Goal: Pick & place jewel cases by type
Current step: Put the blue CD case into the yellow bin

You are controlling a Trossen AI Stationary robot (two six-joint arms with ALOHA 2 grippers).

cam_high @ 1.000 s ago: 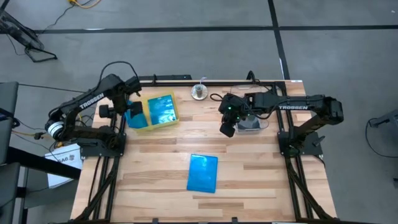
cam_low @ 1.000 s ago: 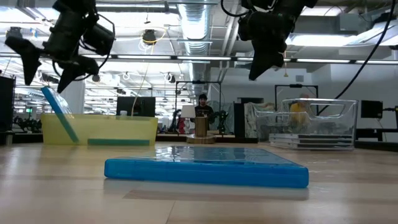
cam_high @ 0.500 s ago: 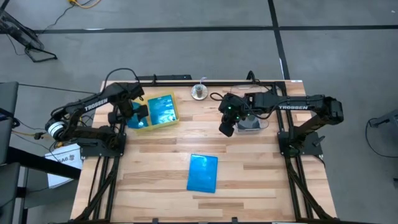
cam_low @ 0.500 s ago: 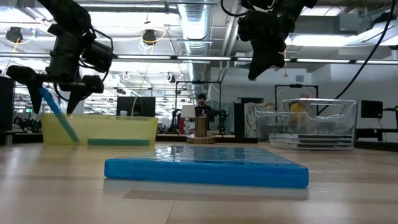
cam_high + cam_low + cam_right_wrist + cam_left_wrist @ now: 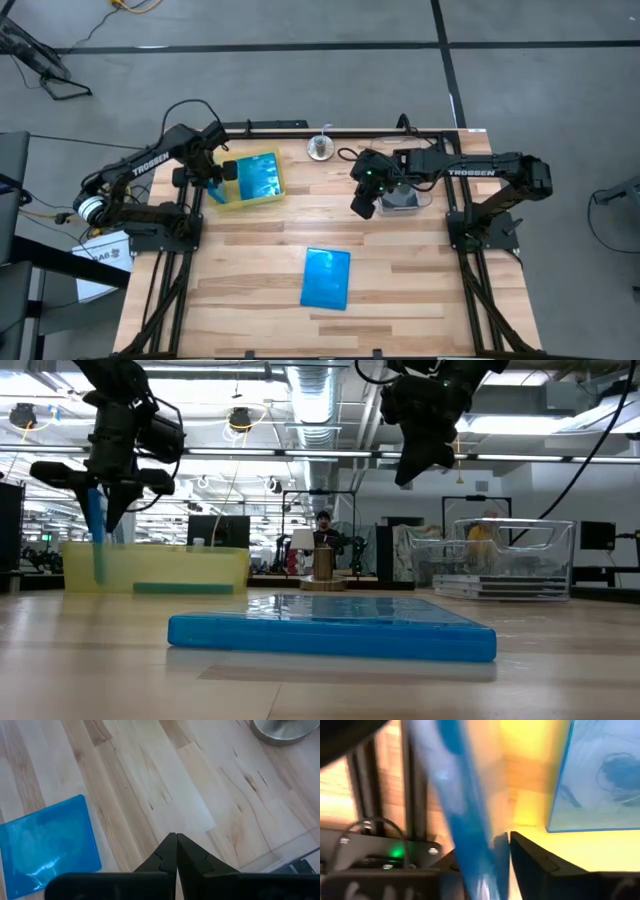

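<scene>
A translucent blue jewel case (image 5: 97, 545) stands on edge at the left wall of the yellow tray (image 5: 243, 204), with my left gripper (image 5: 212, 182) shut on it from above. A second blue case (image 5: 261, 176) lies flat in the tray. A third (image 5: 327, 278) lies flat on the table near the middle front. My right gripper (image 5: 363, 207) hangs shut with nothing in it above the table's far right part, beside the clear tub (image 5: 404, 200). My left gripper pinches the blue case's upper part (image 5: 485, 852) between its two fingers, one on each flat face. The fingers (image 5: 112, 510) come from above and point down. The case hangs upright below them, its lower edge (image 5: 99, 578) down inside the yellow tray behind the tray's wall.
A small metal dish (image 5: 320, 148) stands at the far edge between the arms. The clear tub (image 5: 510, 560) holds flat cases. Bare wood shows around the flat blue case (image 5: 45, 845). A person stands far off in the room (image 5: 325, 535).
My left gripper has come down over the blue case that leaned on the tray's left wall and has shut on its upper part. The case has turned from leaning to upright.
</scene>
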